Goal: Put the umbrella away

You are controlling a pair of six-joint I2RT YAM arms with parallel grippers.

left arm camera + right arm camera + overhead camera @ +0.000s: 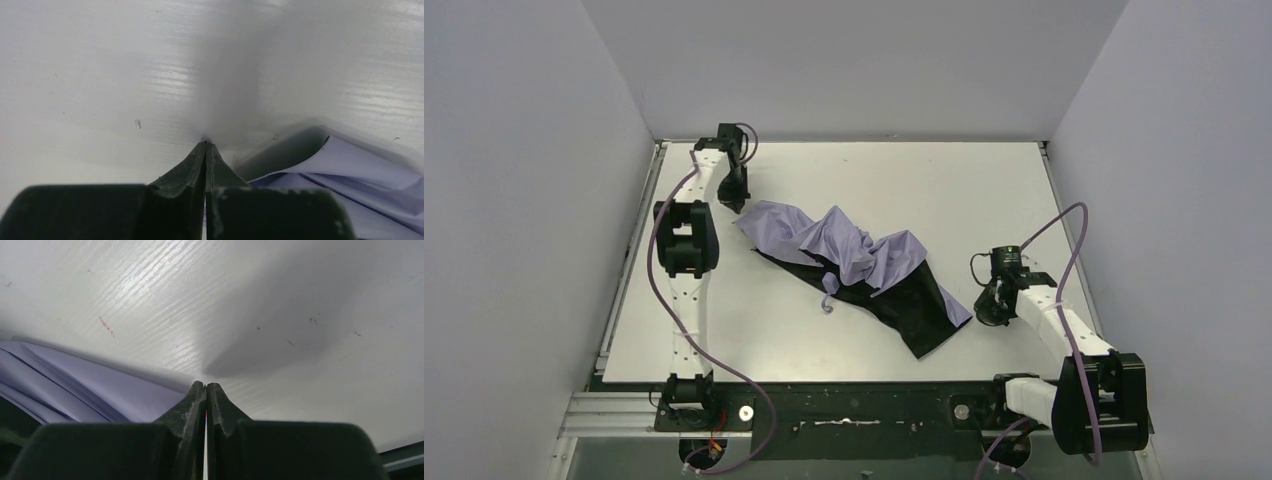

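Across the middle of the table (984, 185), umbrella (864, 255) lying collapsed and rumpled, lavender fabric over black, left gripper (738, 203) at its far-left end, jaws pressed together on the fabric, right gripper (990, 308) at its near-right end, likewise closed on the fabric.

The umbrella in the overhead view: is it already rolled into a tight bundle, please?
No, the umbrella lies loose and crumpled on the table, fabric spread out.
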